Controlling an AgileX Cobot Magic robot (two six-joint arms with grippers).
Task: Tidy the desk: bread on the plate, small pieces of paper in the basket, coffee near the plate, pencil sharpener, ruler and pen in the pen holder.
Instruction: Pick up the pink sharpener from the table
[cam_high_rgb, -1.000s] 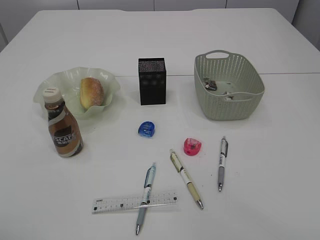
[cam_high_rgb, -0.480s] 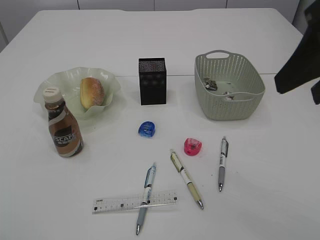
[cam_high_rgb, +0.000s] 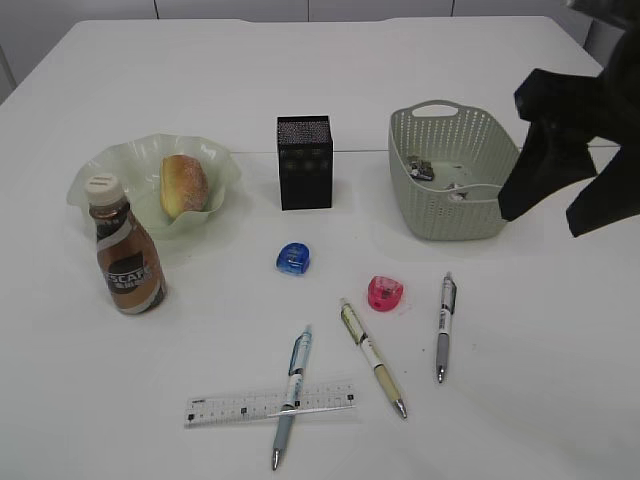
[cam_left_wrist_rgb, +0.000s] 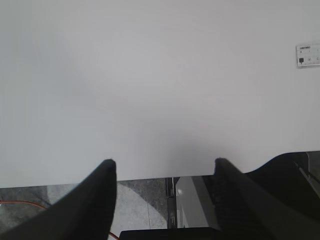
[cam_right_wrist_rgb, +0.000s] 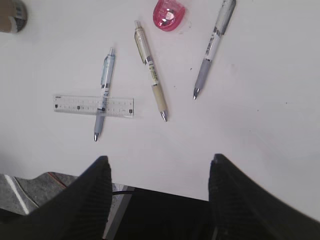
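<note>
A: Exterior view shows the right gripper (cam_high_rgb: 560, 215) hanging above the table's right edge, just beside the basket (cam_high_rgb: 440, 215). Is it carrying anything?

B: No. The right wrist view shows its fingers (cam_right_wrist_rgb: 100, 185) spread apart with nothing between them. The left gripper (cam_left_wrist_rgb: 162, 165) sits at the table's near edge, also parted and empty.

A: Where do the loose things lie?

B: Toward the near edge: a ruler (cam_high_rgb: 268, 405) lying across a blue pen (cam_high_rgb: 292, 390), a cream pen (cam_high_rgb: 372, 357) and a grey pen (cam_high_rgb: 442, 325) further right. A pink sharpener (cam_high_rgb: 385, 292) and a blue sharpener (cam_high_rgb: 294, 258) lie nearer the middle, in front of the black pen holder (cam_high_rgb: 304, 162).

A: And the rest?

B: The bread (cam_high_rgb: 183, 185) is on the plate (cam_high_rgb: 100, 180) near the left edge, and the coffee bottle (cam_high_rgb: 126, 250) stands just beside it. The basket holds some scraps; those steps look done.

A: So what would the right arm take?

B: Probably the grey pen or the pink sharpener, being closest. The pens look light, stiff and smooth, so one may roll; a pinch across the barrel near its middle seems safest. The sharpeners are small, hard and rounded, likely to squirt out unless gripped on the flatter sides.

A: The ruler?

B: Thin, flat, clear plastic, and resting on top of the blue pen. It can probably be lifted before the pen.
</note>
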